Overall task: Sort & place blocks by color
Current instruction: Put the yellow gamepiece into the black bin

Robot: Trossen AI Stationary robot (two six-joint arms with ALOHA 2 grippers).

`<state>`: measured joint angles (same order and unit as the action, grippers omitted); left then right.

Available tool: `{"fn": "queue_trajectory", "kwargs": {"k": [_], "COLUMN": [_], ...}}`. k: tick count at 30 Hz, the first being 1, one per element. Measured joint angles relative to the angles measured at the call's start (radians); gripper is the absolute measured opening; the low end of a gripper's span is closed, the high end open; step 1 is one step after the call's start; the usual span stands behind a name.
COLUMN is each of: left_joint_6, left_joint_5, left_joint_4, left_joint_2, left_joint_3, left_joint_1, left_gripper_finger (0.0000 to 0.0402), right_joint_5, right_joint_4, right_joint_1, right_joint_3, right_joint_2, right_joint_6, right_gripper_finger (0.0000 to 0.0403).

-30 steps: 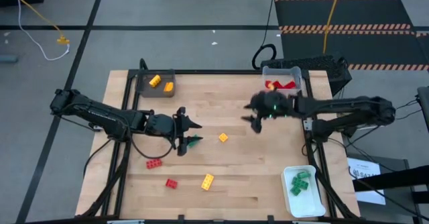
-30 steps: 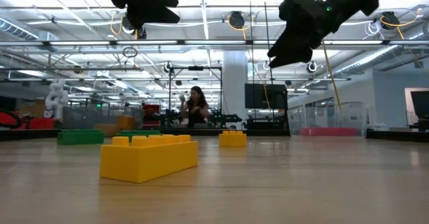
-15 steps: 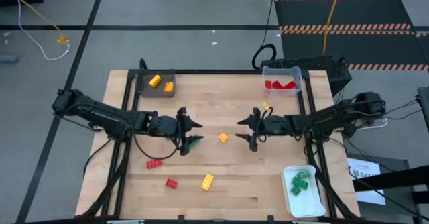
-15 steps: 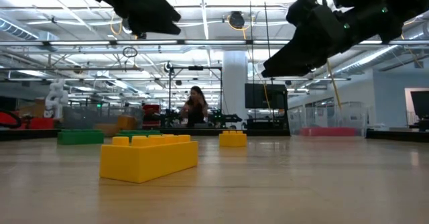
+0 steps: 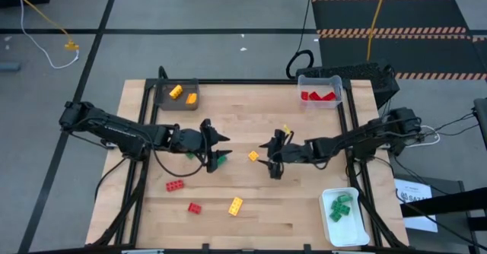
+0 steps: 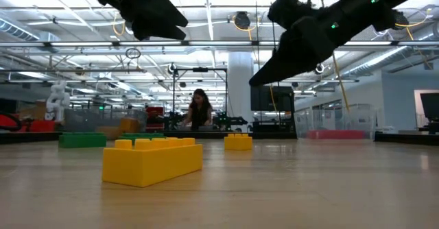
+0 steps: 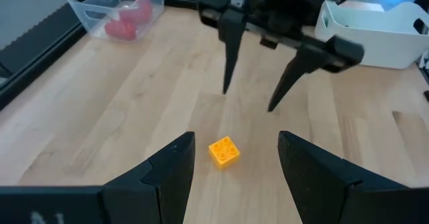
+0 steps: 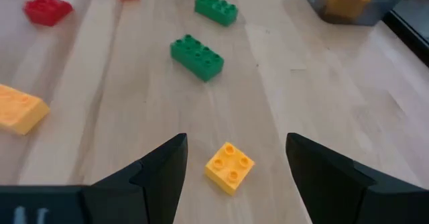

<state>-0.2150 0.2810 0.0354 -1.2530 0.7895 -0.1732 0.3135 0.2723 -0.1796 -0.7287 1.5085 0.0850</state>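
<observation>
A small yellow block lies flat on the table's middle, between my two grippers. My left gripper is open to the block's left and above the table. A green block lies by it, and a second green block lies farther left. My right gripper is open to the yellow block's right, slanting down at it without touching. In the low view both hang clear above the wood.
A long yellow block and two red blocks lie toward the near edge. A dark grey tray holds yellow blocks, a clear tray red ones, a white tray green ones.
My right gripper has swung from beside the clear tray toward the table's middle and near side, sinking and rolling, and now stands open right of the small yellow block. No block has moved.
</observation>
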Motion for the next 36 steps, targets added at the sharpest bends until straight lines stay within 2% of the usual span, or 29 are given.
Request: {"fn": "queue_trajectory", "kwargs": {"k": [8, 14, 21, 28, 36], "left_joint_6": [-0.005, -0.030, -0.030, -0.052, -0.114], "left_joint_5": [-0.001, 0.000, 0.008, 0.008, 0.008], "left_joint_4": [0.027, 0.065, 0.075, 0.152, 0.253], "left_joint_2": [0.000, 0.000, 0.000, 0.000, 0.000], "left_joint_3": [0.000, 0.000, 0.001, 0.001, 0.001], "left_joint_1": [-0.005, -0.005, -0.005, 0.009, 0.045], "left_gripper_finger": [0.0216, 0.0216, 0.0216, 0.0216, 0.0216], "right_joint_5": [0.028, 0.033, 0.031, 0.050, 0.048], "right_joint_4": [-0.013, -0.045, -0.129, -0.135, -0.096], "right_joint_1": [0.003, 0.003, 0.007, 0.013, 0.003], "right_joint_3": [-0.051, -0.053, -0.053, -0.053, -0.053], "right_joint_2": [0.094, 0.096, 0.092, 0.100, 0.189], "right_joint_6": [0.010, 0.050, 0.114, 0.192, 0.221], "right_gripper_finger": [0.0275, 0.0297, 0.0299, 0.0299, 0.0299]}}
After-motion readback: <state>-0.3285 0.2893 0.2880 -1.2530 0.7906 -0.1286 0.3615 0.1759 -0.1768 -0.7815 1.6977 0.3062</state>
